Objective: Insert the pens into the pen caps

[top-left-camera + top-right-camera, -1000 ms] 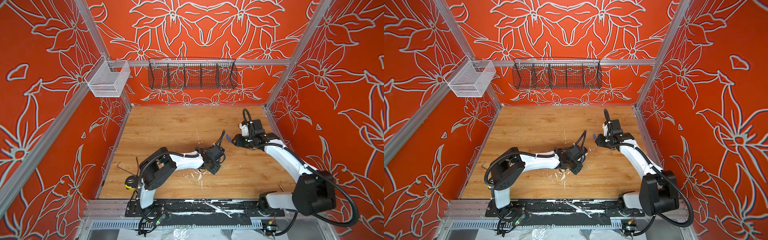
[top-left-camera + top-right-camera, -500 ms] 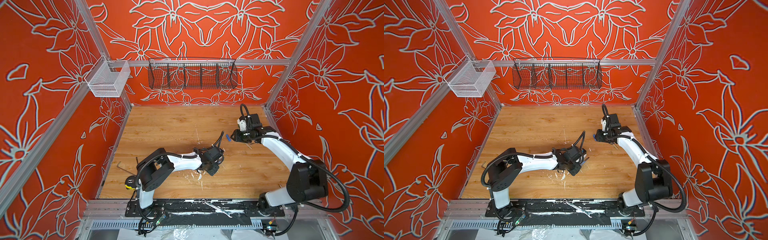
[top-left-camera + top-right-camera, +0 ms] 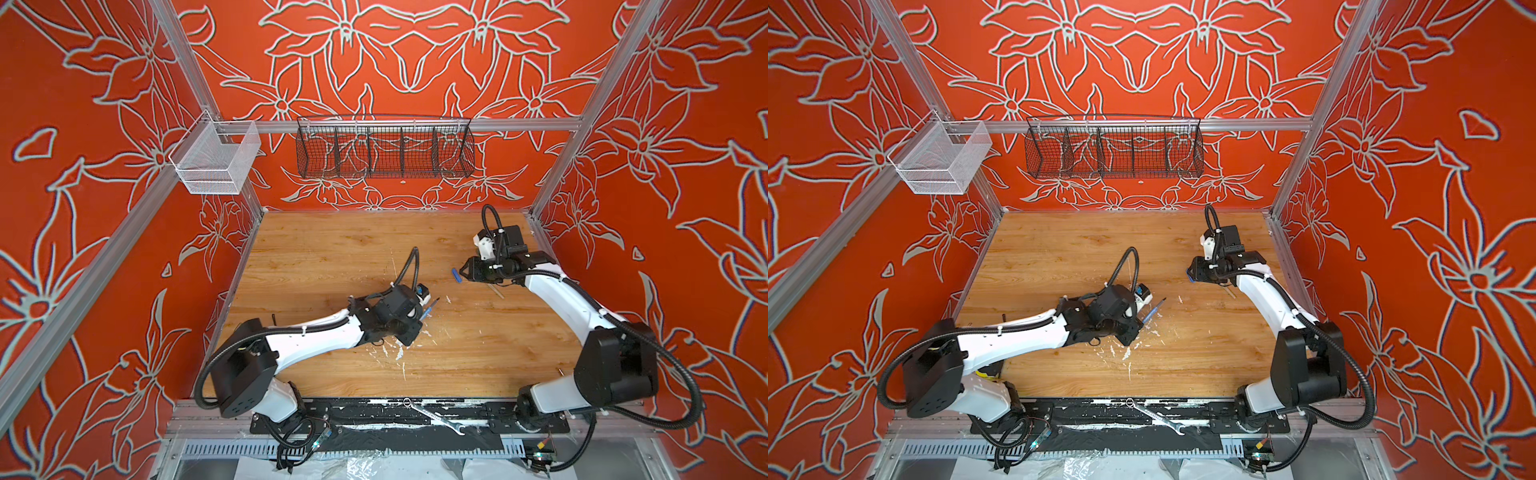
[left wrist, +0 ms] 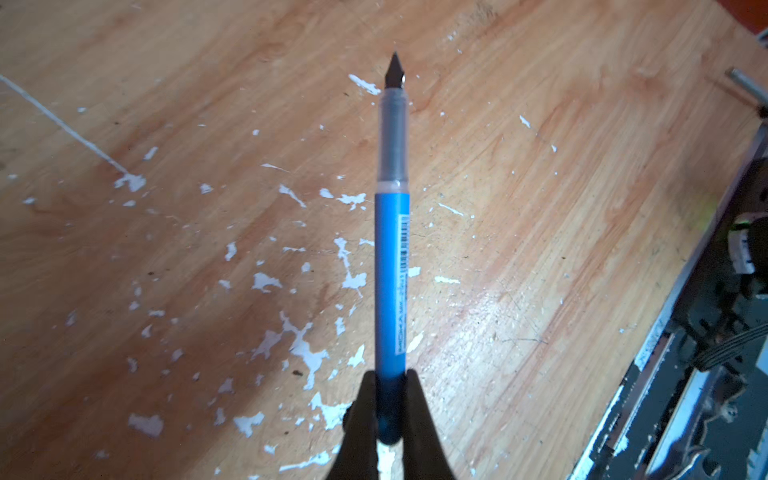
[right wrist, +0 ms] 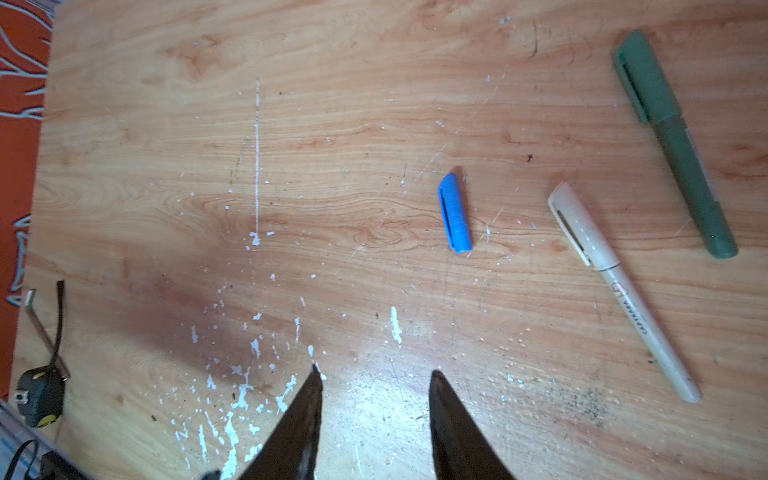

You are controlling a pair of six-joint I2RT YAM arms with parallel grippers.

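I've got left hand (image 4: 390, 374) clamped on blue pen (image 4: 390, 270) at its back end, right hand (image 5: 375, 370) apart and empty over surface (image 5: 332, 145) near blue cap (image 5: 455, 214), which hasn't moved from a second ago.

Blue pen (image 4: 390, 270): uncapped, held up at centre, tip pointing far-right. Blue cap (image 5: 454, 212): flat, further right. Beige pen (image 5: 619, 291), green pen (image 5: 673, 141): capped, flat, right of cap.

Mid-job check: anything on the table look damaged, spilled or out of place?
White flecks lie scattered over the wooden tabletop near its front middle, like chipped paint. A silver wrench rests on the black base rail, a stray tool. The uncapped blue pen sits straight in the left gripper.
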